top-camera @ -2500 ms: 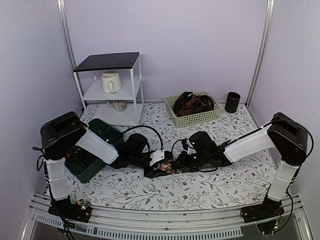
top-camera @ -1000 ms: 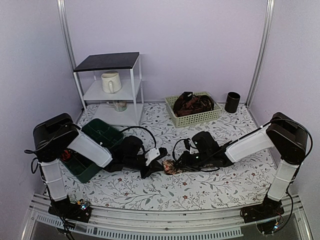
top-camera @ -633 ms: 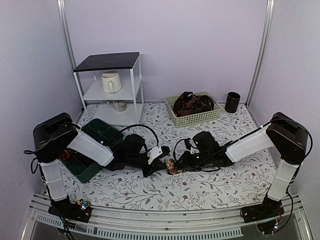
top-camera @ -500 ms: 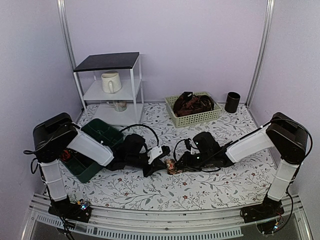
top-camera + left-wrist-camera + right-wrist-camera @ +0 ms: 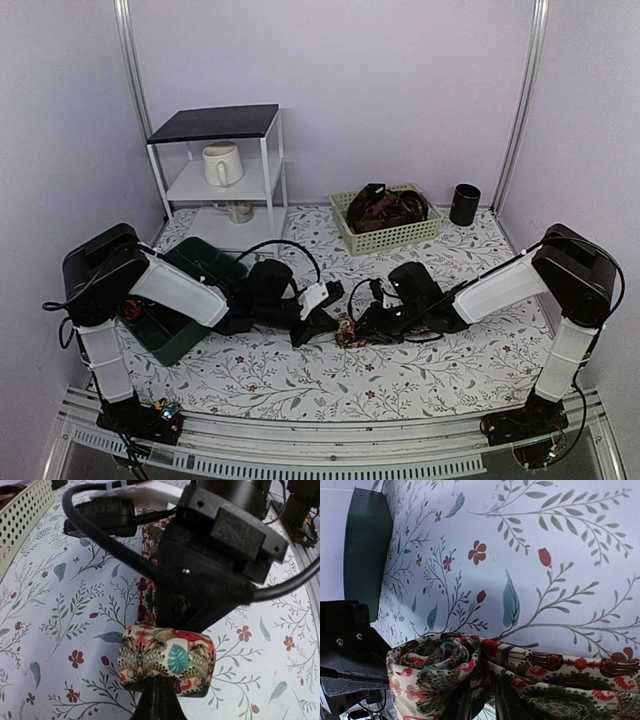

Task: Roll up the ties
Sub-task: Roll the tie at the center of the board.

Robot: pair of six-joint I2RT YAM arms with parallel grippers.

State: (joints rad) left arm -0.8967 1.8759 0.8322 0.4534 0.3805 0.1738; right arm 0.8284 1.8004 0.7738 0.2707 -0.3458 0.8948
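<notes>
Where my two arms meet over the table (image 5: 450, 370), in front of the basket (image 5: 390, 238), one tie (image 5: 167, 660) runs between them, part-rolled. Its patterned coil sits at the tip of my left gripper (image 5: 157, 695), whose jaws are closed, their ends buried in the roll. The flat stretch leads to my right gripper (image 5: 482, 700), jaws nearly together and pinching the fabric just beside the coil.

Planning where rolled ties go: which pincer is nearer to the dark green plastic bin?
Left. The left pincer lies right of the dark green plastic bin, apart from it; the right pincer sits farther right, beyond the patterned fabric tie coil.
</notes>
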